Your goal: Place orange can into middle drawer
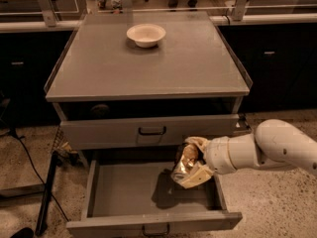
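The middle drawer is pulled open at the bottom of the grey cabinet, and its inside shows bare metal. My gripper reaches in from the right on a white arm and hangs over the drawer's right part. It is shut on the orange can, which is tilted between the cream fingers. The can's shadow falls on the drawer floor just left of it. I cannot tell whether the can touches the floor.
A closed grey drawer front with a dark loop handle sits one tier higher. A shallow cream bowl stands on the cabinet top. Cables and a dark stand lie on the floor to the left.
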You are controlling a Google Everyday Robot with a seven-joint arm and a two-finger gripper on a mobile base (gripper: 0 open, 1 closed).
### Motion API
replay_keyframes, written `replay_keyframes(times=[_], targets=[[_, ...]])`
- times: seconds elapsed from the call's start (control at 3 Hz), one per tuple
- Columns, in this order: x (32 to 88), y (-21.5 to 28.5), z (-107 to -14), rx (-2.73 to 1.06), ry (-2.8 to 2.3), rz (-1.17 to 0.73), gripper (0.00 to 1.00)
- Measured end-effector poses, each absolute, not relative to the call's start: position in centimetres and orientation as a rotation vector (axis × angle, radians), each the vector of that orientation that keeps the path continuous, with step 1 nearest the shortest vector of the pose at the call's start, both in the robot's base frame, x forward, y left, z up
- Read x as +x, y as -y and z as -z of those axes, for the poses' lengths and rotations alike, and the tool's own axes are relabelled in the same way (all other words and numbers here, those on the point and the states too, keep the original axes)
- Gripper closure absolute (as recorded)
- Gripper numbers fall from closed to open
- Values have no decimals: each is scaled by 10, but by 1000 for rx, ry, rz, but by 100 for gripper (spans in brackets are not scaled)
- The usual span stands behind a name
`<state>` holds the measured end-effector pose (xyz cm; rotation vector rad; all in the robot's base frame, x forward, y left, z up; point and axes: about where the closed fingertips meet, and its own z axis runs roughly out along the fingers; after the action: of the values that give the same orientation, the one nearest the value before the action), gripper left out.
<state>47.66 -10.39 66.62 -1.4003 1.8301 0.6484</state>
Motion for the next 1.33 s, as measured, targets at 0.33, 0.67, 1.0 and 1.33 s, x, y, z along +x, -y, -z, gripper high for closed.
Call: replay_keyframes(times=[0.33,0.67,1.0,1.33], targets=[[471,91,-624,-1382,-1816,-669,100],[468,75,-581,-1371,-1796,-663,100],[467,59,-533,-1397,-1799,-628,100],[467,59,-533,-1397,-1799,-628,100]])
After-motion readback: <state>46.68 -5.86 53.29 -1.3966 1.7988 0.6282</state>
